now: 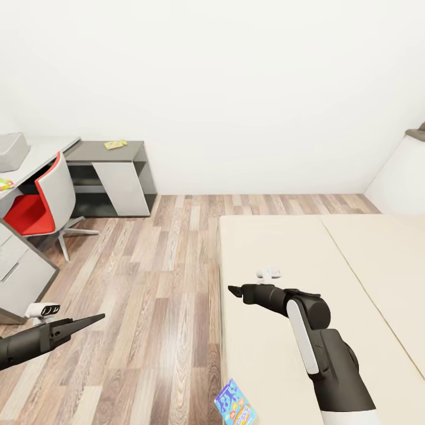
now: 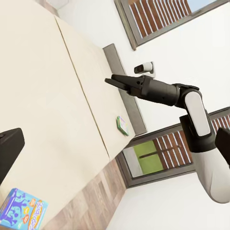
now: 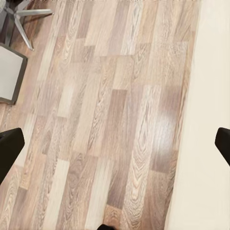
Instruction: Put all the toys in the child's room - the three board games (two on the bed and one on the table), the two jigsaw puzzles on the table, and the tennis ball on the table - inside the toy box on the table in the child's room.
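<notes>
Wood-plank floor (image 1: pixel 147 283) lies between the bed (image 1: pixel 283 354) and the desk (image 1: pixel 41 154) in the head view. The right tool (image 1: pixel 235 290) reaches out over the near edge of the bed, empty; in the right wrist view its two fingertips (image 3: pixel 9 148) stand far apart at the picture's edges, with bare floor and the bed's edge between them, so it is open. The left tool (image 1: pixel 94 319) hangs over the floor on the desk side, holding nothing; in the head view its fingers look drawn to one point, and I cannot tell whether it is open or closed.

A blue board game (image 1: pixel 235 404) lies on the bed at its near edge, close to the robot's body. The left wrist view shows a second, green-edged board game (image 2: pixel 122 125) lying near another edge of the bed, well apart from the blue one.

The grey toy box (image 1: pixel 13 150) sits on the pale desk. A jigsaw puzzle (image 1: pixel 115 143) lies on the lower dark shelf section (image 1: pixel 133 147) joined to the desk. Another coloured flat piece shows at the desk's near edge, too cut off to name. The red-and-white chair (image 1: pixel 44 203) stands at the desk.
</notes>
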Robot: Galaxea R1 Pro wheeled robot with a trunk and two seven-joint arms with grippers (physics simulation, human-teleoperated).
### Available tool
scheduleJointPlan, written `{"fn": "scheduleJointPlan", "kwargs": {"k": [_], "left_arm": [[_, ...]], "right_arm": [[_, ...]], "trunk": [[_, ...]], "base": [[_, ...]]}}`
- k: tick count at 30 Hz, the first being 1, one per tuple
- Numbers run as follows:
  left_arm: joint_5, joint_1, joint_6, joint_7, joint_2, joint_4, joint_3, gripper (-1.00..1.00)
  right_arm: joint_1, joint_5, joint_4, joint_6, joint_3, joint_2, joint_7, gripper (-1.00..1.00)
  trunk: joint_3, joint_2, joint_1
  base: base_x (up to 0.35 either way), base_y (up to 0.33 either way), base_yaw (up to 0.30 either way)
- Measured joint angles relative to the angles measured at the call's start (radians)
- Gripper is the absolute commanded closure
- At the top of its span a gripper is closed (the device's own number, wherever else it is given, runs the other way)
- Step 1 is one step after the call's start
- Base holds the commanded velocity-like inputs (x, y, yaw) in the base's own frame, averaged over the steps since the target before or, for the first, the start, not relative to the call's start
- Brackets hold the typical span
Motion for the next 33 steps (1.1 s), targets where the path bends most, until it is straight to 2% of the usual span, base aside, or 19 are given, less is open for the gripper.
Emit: {"fn": "scheduleJointPlan", "kwargs": {"k": [33], "left_arm": [[0.000, 0.000, 0.000, 0.000, 0.000, 0.000, 0.000, -1.00]], "right_arm": [[0.000, 0.000, 0.000, 0.000, 0.000, 0.000, 0.000, -1.00]], "trunk": [[0.054, 0.000, 0.000]], "base": [[0.000, 0.000, 0.000]]}}
